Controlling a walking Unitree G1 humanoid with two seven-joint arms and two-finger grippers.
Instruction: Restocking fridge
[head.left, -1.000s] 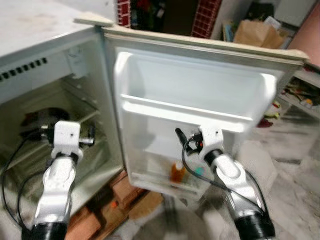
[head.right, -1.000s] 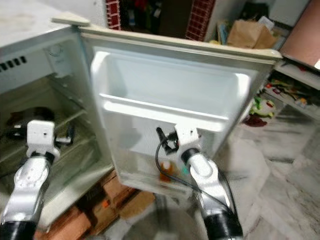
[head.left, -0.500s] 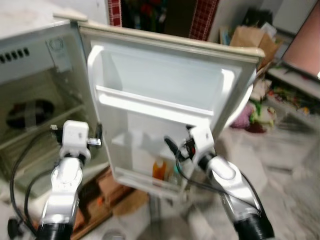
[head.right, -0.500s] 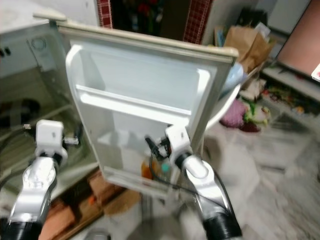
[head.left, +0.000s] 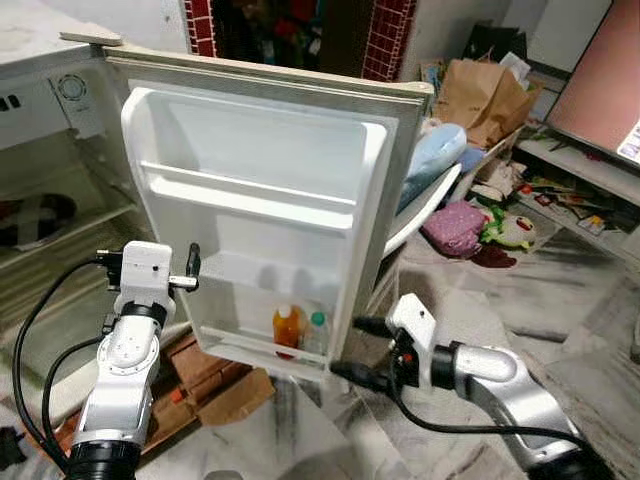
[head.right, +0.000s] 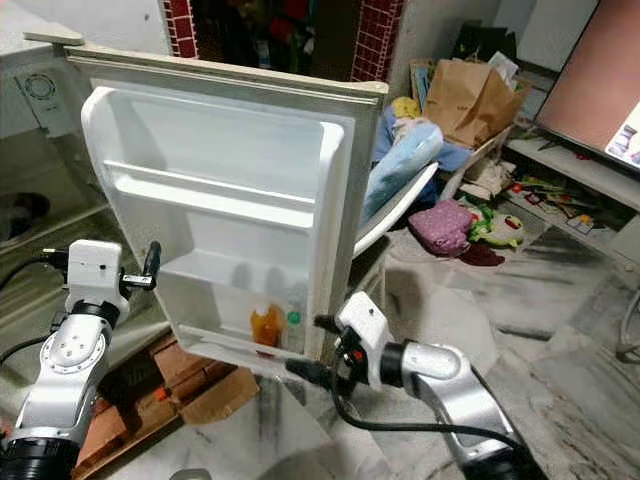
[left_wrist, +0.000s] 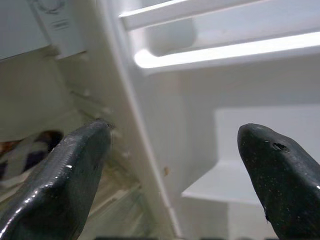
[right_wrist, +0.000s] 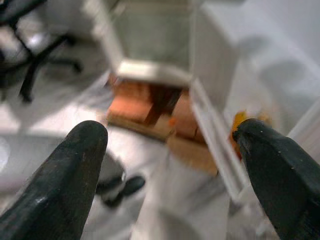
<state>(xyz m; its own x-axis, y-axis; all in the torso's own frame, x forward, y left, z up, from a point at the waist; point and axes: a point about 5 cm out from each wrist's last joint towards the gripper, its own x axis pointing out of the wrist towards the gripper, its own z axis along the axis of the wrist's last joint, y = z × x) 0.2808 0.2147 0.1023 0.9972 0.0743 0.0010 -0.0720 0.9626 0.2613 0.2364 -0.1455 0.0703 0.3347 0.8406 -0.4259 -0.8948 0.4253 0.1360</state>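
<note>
The white fridge door (head.left: 255, 130) stands open. On its bottom shelf an orange bottle (head.left: 286, 326) stands beside a clear bottle with a green cap (head.left: 316, 330). My right gripper (head.left: 352, 350) is open and empty, low by the door's free edge, its fingers (right_wrist: 75, 165) pointing across under the door shelf. By the hinge edge of the door, my left gripper (left_wrist: 175, 150) is raised, open and empty. The fridge cabinet (head.left: 45, 160) lies on the left, with a dark item (head.left: 28, 216) on its shelf.
Bricks (head.left: 200, 362) and a cardboard piece (head.left: 238, 396) lie under the fridge. A white chair with a blue cushion (head.left: 432, 160), a paper bag (head.left: 486, 96), a purple bag (head.left: 455, 222) and a screen (head.left: 600, 90) crowd the right. Marble floor (head.left: 560, 330) spreads ahead.
The whole view has swung right. My right gripper has drawn back out of the door's lower shelf and dropped beside the door's edge. The left gripper now sits at the hinge side.
</note>
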